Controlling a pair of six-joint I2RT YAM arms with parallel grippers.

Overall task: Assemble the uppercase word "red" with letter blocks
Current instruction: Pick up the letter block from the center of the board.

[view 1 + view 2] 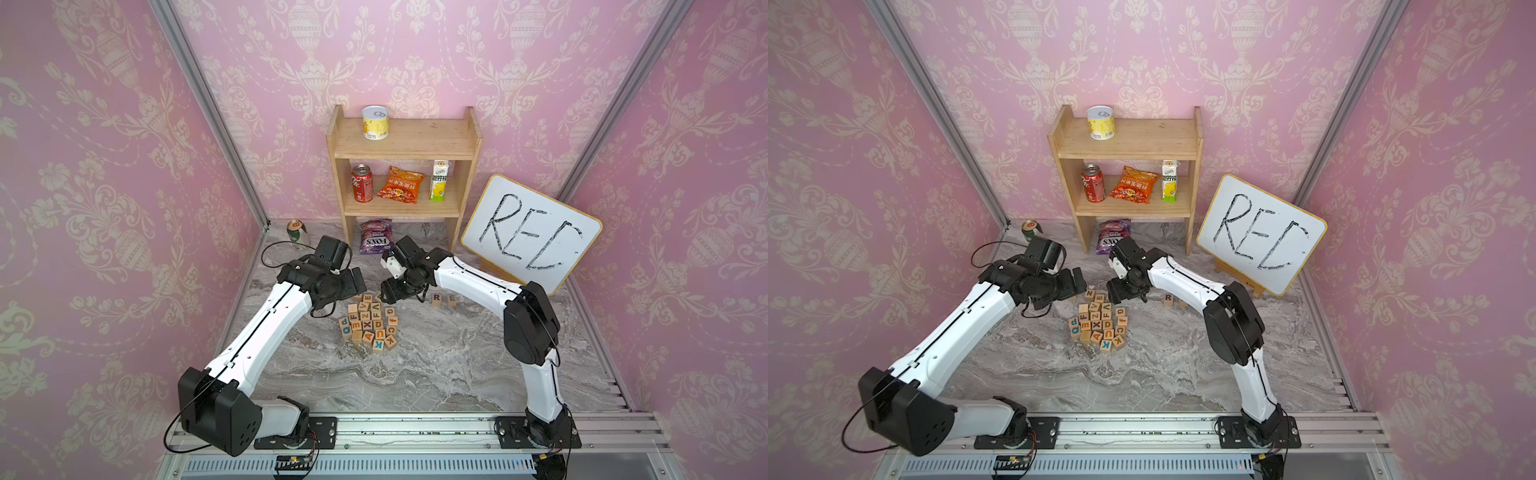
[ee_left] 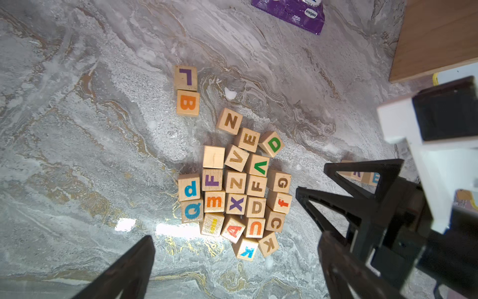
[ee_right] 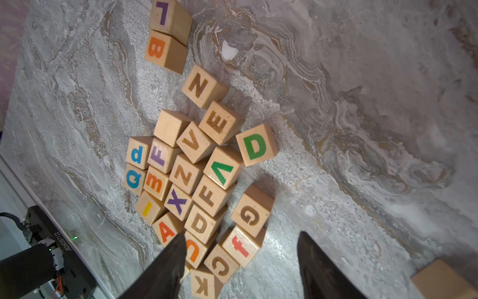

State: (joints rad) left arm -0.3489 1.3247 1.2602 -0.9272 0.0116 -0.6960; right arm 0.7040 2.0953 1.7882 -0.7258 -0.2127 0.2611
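A heap of letter blocks (image 1: 370, 322) lies mid-table. The green D block (image 3: 256, 146) sits at the heap's edge beside a brown E, and it also shows in the left wrist view (image 2: 273, 144). An R block (image 1: 436, 298) and an E block (image 1: 451, 299) stand side by side to the right of the heap. My right gripper (image 3: 241, 236) hovers over the heap's far edge, jaws apart with nothing between them. In a top view it (image 1: 388, 293) hides the green D. My left gripper (image 2: 236, 236) is wide open and hangs at the heap's far left (image 1: 353, 282).
An L block (image 2: 185, 77) and a B block (image 2: 187, 103) lie apart from the heap. A whiteboard (image 1: 532, 232) with handwriting leans at the back right. At the back stand a wooden shelf (image 1: 403, 141) with snacks, a purple bag (image 1: 375, 236) and a can (image 1: 297, 232).
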